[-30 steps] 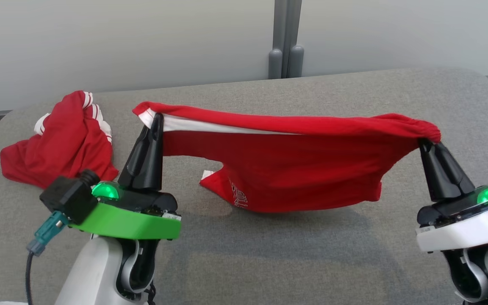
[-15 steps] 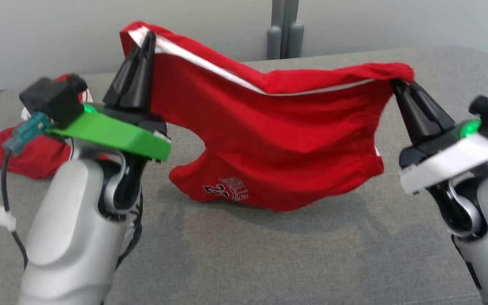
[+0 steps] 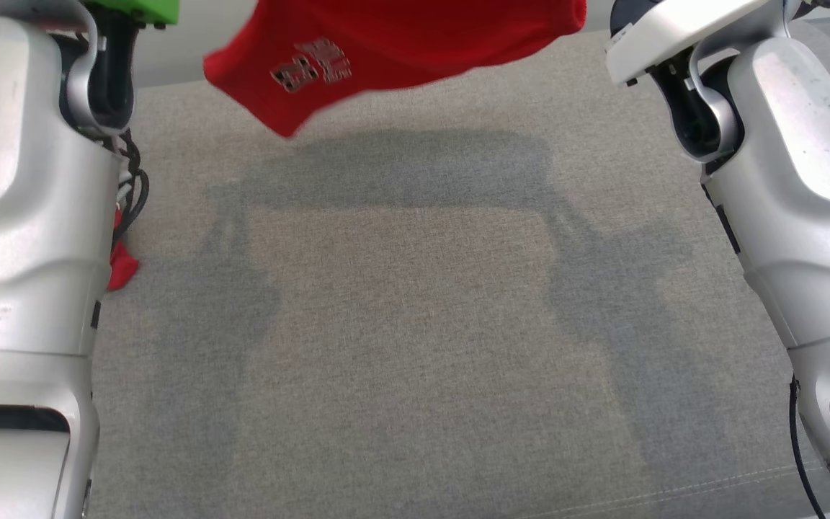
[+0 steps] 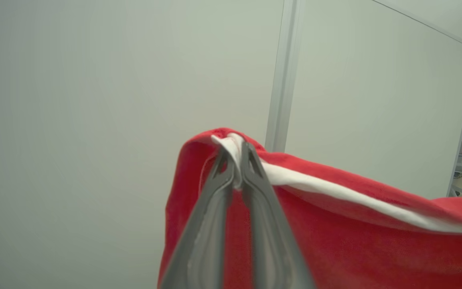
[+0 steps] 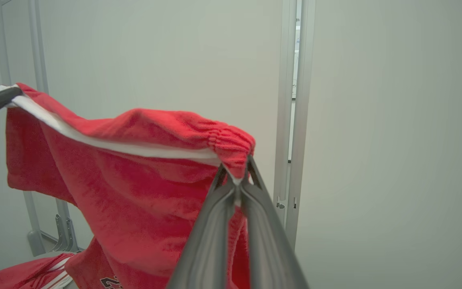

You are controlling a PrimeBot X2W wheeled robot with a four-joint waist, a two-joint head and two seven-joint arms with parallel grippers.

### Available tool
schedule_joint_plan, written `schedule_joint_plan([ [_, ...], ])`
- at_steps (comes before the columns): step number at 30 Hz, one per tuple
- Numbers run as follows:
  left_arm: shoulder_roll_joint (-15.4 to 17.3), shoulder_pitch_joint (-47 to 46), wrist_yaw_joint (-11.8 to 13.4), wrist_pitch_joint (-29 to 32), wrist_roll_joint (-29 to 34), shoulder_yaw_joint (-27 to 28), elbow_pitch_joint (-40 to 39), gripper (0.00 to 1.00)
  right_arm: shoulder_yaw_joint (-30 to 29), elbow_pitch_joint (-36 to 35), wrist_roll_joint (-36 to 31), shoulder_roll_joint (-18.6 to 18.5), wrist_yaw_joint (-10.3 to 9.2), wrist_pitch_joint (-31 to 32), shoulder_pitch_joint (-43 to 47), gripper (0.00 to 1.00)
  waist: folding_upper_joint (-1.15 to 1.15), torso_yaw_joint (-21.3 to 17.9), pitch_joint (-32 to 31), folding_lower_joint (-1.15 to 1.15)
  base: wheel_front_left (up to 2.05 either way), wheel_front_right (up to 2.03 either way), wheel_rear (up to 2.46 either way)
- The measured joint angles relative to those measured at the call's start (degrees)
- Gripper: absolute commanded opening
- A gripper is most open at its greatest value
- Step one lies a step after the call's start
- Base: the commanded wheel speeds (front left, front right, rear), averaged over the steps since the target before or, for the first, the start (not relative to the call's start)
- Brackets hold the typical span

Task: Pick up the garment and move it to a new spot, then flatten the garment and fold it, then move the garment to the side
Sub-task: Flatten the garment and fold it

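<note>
Now both pairs of jaws are pressed together, each pinching one end of the red garment point(image 5: 134, 192) along its upper hem. On the left gripper point(image 4: 236, 160) the two dark fingers close on a bunched fold where the white band point(image 4: 335, 192) meets the red cloth. The fold pokes just past the tips, the band runs off to that view's right, and the rest of the cloth hangs below and behind the fingers. On the right gripper point(image 5: 236, 176) the tips nip the gathered, puckered end of the same hem, which sits just above them. From these jaws the cloth stretches away to that view's left, sagging a little midway, as far as the other corner, where a dark finger of the left gripper touches the band. Below the right jaws the garment hangs freely, with a dark-and-white print point(image 5: 110, 283) near its lower edge. Seen from the head, that lower edge hangs between the left forearm point(image 3: 26, 180) and the right forearm point(image 3: 797, 180), clear above the grey surface point(image 3: 415, 324), which carries its shadow. Well beneath the right jaws, low at that wrist view's left, a second garment point(image 5: 26, 277), red with white stripes, lies on the surface
</note>
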Motion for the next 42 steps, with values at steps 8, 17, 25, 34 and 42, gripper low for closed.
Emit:
schedule_joint_plan([
  [8,-2.1,-1.7,-1.5,-4.8,1.6,-2.8,5.4,0.0,1.4,12.1,-1.8,1.2,0.0,-5.4,-1.1,0.0,0.0,0.3,4.1,0.0,0.0,0.0,0.0],
  [17,-2.1,14.3,-2.0,-5.4,-0.5,-2.6,-4.3,0.0,5.1,6.4,2.2,1.4,0.0,-5.6,12.6,0.0,0.0,1.6,9.4,0.01,0.0,0.0,0.0],
  [25,0.5,30.1,-2.0,-5.5,-2.5,-3.2,-17.8,0.0,7.9,-2.8,9.2,-2.9,0.0,-5.7,25.2,0.0,0.0,2.9,8.8,0.0,0.0,0.0,0.0],
  [34,-0.8,50.1,-2.0,-5.5,-2.5,1.5,-28.3,0.0,3.6,-15.1,10.5,-4.9,0.0,-5.7,41.9,0.0,0.0,4.2,6.4,0.0,0.0,0.0,0.0],
  [42,-3.3,61.3,-1.8,-5.5,-0.1,0.5,-29.6,0.0,-0.6,-20.6,7.1,-3.6,0.0,-5.7,55.1,0.0,0.0,6.6,3.8,0.0,0.0,0.0,0.0],
])
